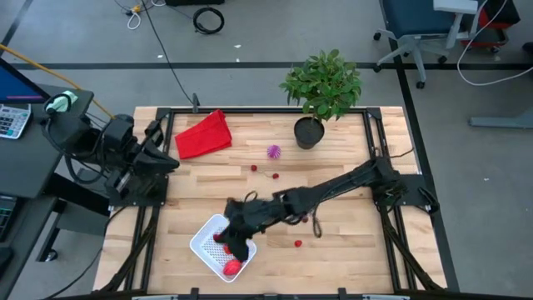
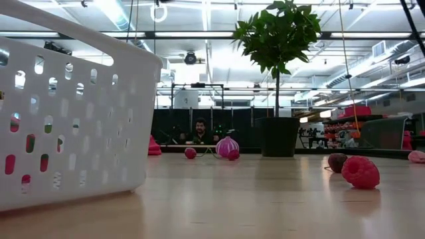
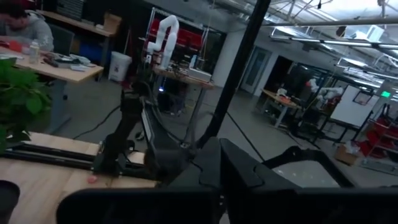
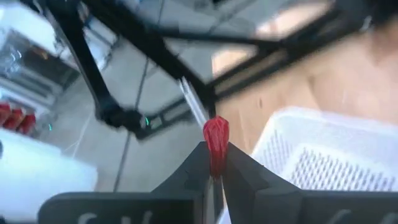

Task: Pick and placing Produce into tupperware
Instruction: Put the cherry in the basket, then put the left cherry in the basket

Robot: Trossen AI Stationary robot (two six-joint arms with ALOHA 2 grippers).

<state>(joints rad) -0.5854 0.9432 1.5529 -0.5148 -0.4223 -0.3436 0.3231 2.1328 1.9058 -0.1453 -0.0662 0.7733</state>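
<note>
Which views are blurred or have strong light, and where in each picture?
Low view: bright ceiling lights behind the plant; the near white tupperware is soft, out of focus. Right wrist view: the background is smeared, while the red fruit pinched in the right tool stays fairly sharp. Left wrist view: the near dark parts are blurred. High view: even light.

Bright ceiling lights (low view glares), right wrist view motion-blurred.

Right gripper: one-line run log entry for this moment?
right gripper: shut on small red fruit piece | over white mesh-bottomed tupperware | left gripper: parked at table's left edge
</note>
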